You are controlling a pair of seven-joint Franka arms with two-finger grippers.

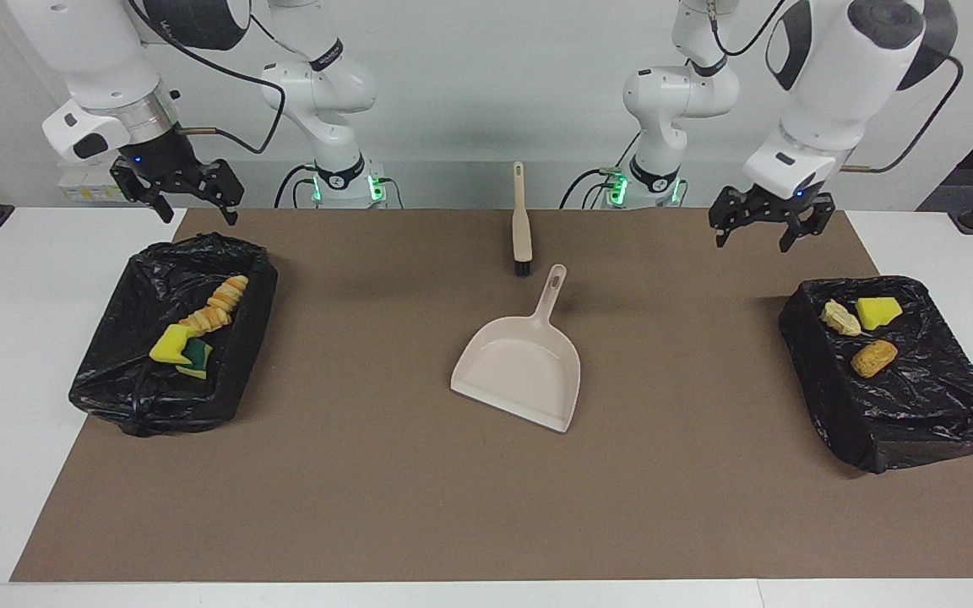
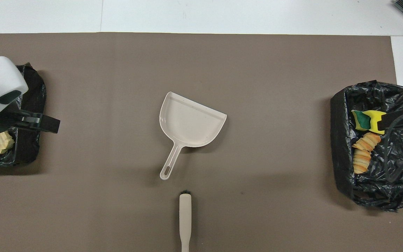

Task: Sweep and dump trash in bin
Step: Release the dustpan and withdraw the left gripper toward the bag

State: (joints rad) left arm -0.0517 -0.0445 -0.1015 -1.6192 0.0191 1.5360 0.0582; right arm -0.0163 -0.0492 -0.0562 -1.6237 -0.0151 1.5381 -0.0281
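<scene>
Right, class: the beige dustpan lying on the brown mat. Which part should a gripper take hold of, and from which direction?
Grip the dustpan by its slim handle, coming straight down from above. The pan lies flat with its scoop facing up, and the handle points toward the robots, near the brush but apart from it. The handle is narrow enough for two fingers closing across it; the wide scoop likely is not.
</scene>
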